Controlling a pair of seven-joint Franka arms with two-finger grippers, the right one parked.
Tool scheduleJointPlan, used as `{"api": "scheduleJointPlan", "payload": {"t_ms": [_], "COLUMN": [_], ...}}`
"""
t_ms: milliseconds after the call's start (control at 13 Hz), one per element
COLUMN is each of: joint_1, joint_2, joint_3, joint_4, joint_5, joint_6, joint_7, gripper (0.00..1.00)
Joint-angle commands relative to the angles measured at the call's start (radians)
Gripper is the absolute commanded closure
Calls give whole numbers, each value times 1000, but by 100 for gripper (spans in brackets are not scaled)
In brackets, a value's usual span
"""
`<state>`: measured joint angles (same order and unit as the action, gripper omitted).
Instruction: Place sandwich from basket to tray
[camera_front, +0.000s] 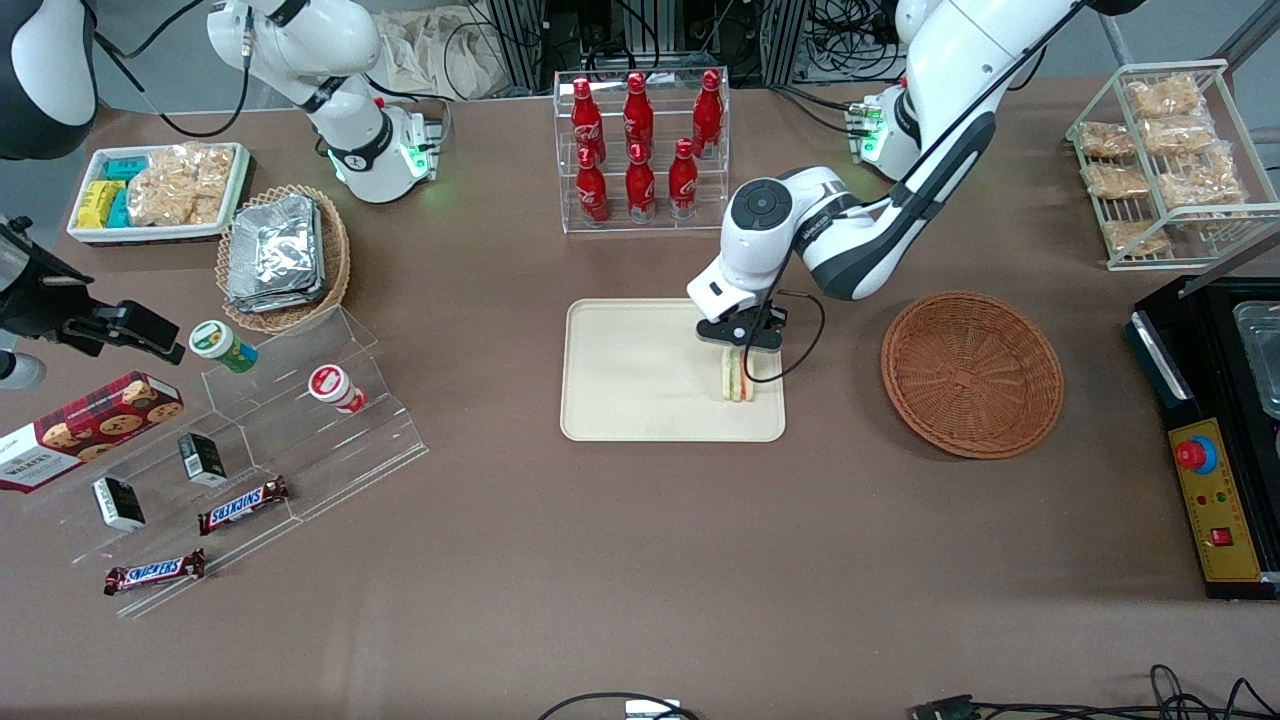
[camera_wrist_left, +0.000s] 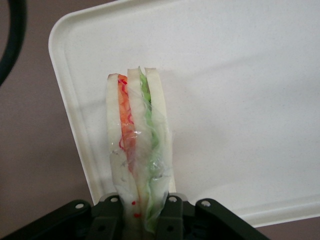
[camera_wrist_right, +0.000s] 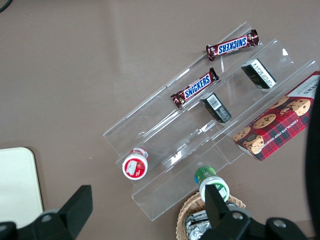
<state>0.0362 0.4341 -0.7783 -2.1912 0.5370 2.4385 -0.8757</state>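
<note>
Brown cloth covers the whole table (camera_front: 620, 560). Lots of snacks sit on it.

Near the middle lies the tray (camera_front: 620, 370), flat & cream w/ round corners. The sandwich (camera_front: 739, 378) stands on edge on the tray, close to the tray's edge that faces the basket, & nearer the tray's front-camera corner than its other corner on that edge. The gripper (camera_front: 742, 346) is right over the sandwich & has hold of it. The wrist view shows it best: both fingers (camera_wrist_left: 111, 212) press on the bread, one on each side, jaws closed down to about the sandwich's width. Orange, red & green stuff shows between the pale bread slices (camera_wrist_left: 137, 145) under clear wrap. Can't tell if the sandwich's low end touches the tray floor or hangs just over it.

The basket (camera_front: 972, 374) is round & red-brown, sitting beside the tray toward the working arm's end of the table, w/ a gap between them. Nothing in it.

Other things: a clear rack of red bottles (camera_front: 640, 140) stands farther from the front camera than the tray. A tan basket of foil packets (camera_front: 283, 255) & a clear stepped stand (camera_front: 250, 440) w/ choc bars lie toward the parked arm's end. A wire rack of snack bags (camera_front: 1165, 160) is at the working arm's end.
</note>
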Motion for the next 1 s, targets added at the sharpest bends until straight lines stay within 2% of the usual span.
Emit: {"api": "scheduleJointPlan", "payload": {"t_ms": [0,154,231,385,462,538,923], "joint_1": [-16,-27,-27,-27,-27,-27,-13], "joint_2": [23,32,37,46,48,48,38], "joint_3": [-4,-3,-3,-3,-3,-3,11], "joint_4": [21,22,22,22,22,25,96], "joint_5": [37,38,40,67,69,69,66], "joint_6": [-6,-6,-6,-7,-7,-7,-55], "joint_7": [-37,-39,-39,-40,-51,-69,-118], "gripper": [79,72,61,21,7,1,0]}}
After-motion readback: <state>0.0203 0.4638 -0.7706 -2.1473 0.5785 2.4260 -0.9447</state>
